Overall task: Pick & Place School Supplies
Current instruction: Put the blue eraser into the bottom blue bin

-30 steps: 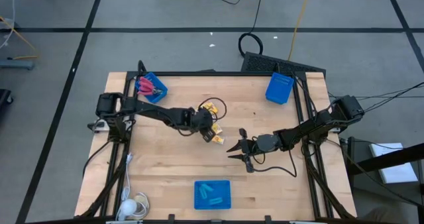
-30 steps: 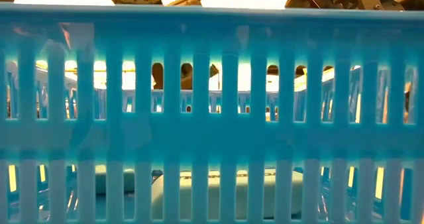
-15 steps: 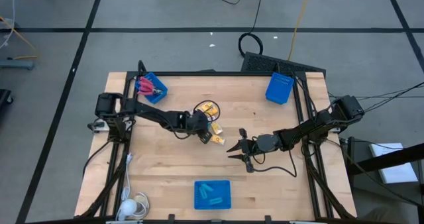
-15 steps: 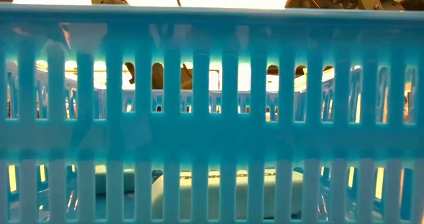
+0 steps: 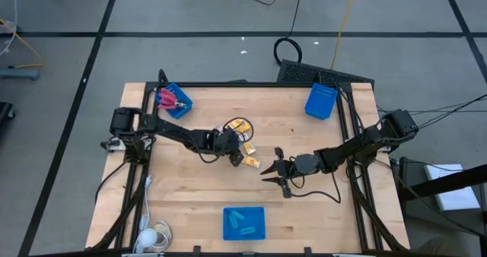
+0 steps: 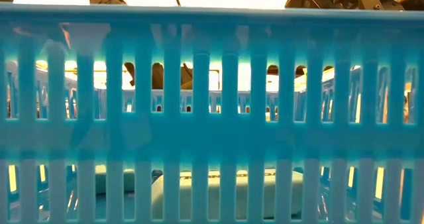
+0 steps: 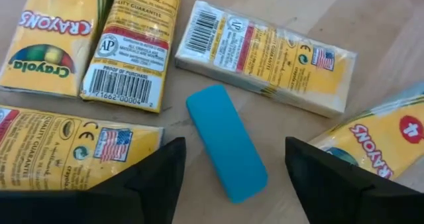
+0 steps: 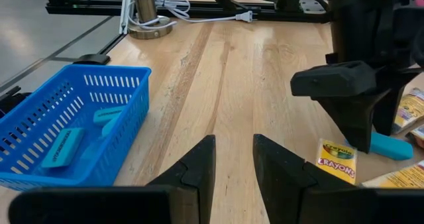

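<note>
Light-blue oblong eraser (image 7: 226,142), smooth with rounded ends, lies among glossy yellow crayon packs (image 7: 264,57) on wooden surface (image 7: 377,25); left gripper (image 7: 232,169) fingers spread, empty.

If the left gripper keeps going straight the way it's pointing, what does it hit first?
Probably the light-blue oblong eraser, lying between the left gripper's open fingers among yellow crayon packs; depth is unclear.

We see an eraser (image 7: 226,142) lying among crayon packs (image 7: 265,57) mid-table (image 5: 198,188), with bins (image 5: 243,223) near, far-left and far-right.
</note>
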Controlling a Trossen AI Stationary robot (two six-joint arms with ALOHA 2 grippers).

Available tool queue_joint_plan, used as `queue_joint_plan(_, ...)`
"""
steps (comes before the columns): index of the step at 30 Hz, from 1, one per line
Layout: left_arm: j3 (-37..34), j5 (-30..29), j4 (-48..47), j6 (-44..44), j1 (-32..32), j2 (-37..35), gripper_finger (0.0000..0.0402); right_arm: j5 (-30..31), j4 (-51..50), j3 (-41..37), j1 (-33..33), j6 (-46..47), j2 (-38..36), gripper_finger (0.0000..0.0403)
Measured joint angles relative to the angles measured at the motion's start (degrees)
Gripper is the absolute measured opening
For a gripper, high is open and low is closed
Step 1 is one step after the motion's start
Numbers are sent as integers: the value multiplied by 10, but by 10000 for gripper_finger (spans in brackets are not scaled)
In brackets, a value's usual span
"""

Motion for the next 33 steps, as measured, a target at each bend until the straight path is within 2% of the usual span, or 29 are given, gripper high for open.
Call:
queue_joint_plan(4,0,-13,1,-30,0,9,238,0,0,0,0,0,0,91)
queue_joint_plan(11,1,-15,-4,-30,-1,18,200,0,0,0,0,0,0,91)
queue_joint_plan(23,1,-17,-8,-7,-1,16,95,0,0,0,0,0,0,91)
queue_joint_plan(33,-2,6,-39,40,-27,-43,86,0,0,0,0,0,0,91)
